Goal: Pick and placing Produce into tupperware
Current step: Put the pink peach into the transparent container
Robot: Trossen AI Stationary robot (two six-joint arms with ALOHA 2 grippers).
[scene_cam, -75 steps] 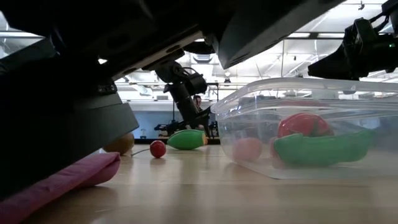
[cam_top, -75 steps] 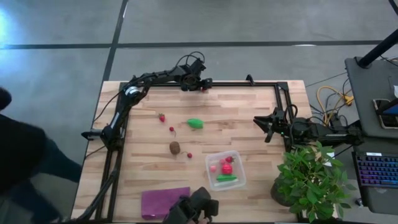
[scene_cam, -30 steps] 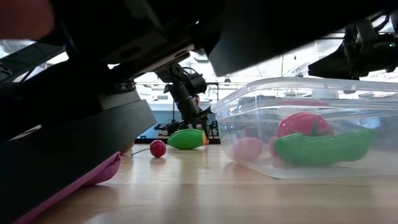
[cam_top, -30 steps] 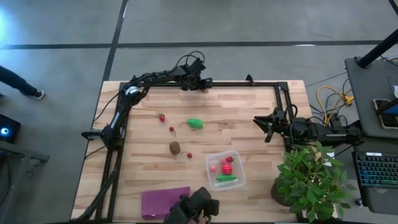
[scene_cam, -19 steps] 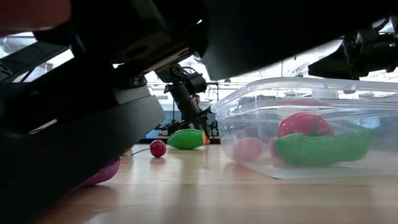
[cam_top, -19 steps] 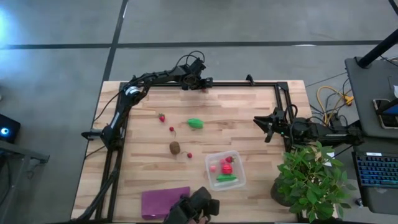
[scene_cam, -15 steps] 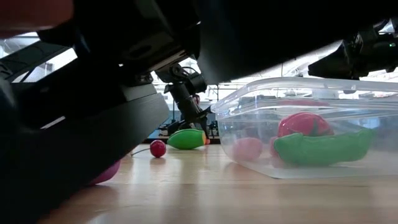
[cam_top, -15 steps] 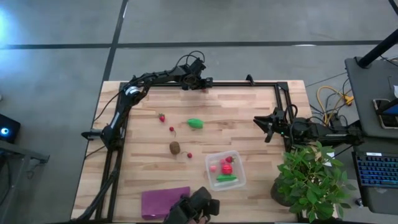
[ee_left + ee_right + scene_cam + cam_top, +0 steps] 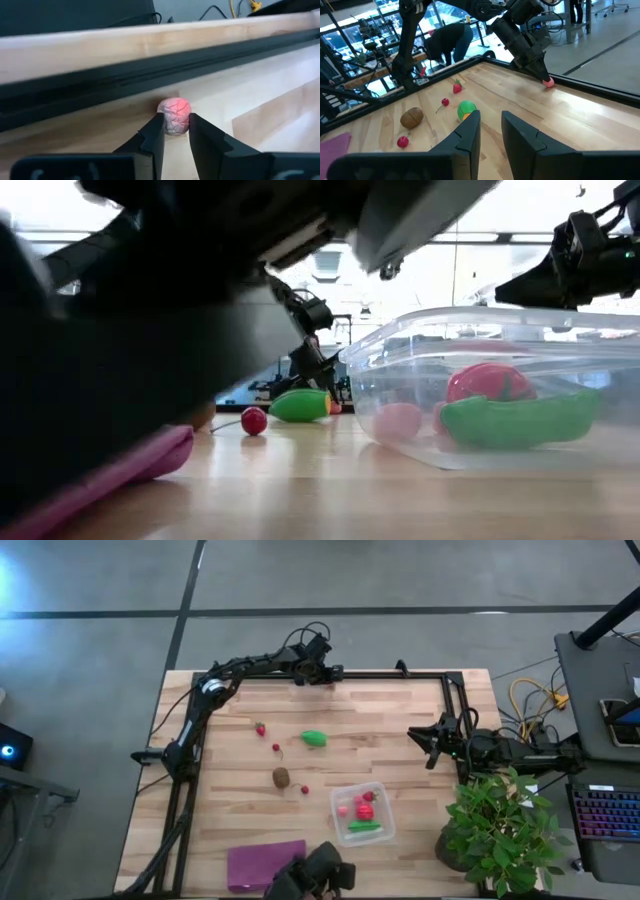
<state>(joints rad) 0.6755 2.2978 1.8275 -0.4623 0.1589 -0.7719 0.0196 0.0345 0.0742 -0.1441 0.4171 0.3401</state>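
Observation:
My left gripper [image 9: 326, 678] is at the table's far edge, shut on a small pink berry [image 9: 174, 114] beside the black rail. My right gripper [image 9: 428, 746] hovers open near the right edge, touching nothing. The clear tupperware [image 9: 362, 812] stands near the front and holds a green oblong piece [image 9: 515, 420], a red ball [image 9: 488, 380] and a pink ball [image 9: 398, 420]. Loose on the wood lie another green piece [image 9: 314, 738], a brown kiwi [image 9: 281, 777] and three red berries [image 9: 260, 728], [image 9: 276, 748], [image 9: 304, 789]. My left gripper pinches the pink berry between its two fingers [image 9: 155, 134], one on each side of it. It comes down at a slant from above [image 9: 532, 57]. The berry [image 9: 548, 82] sits low on the table surface next to the far rail.
A flat purple sheet [image 9: 265, 863] lies at the near edge beside a dark device [image 9: 310, 878]. A potted plant [image 9: 500, 830] stands at the right near corner. A black frame rail [image 9: 400, 674] runs along the far and right edges. Bare wood lies between the green piece and my right gripper.
My left gripper has closed on the pink berry; my right arm and the other produce have kept still. A large dark blurred shape close to the low camera has shifted across that view.

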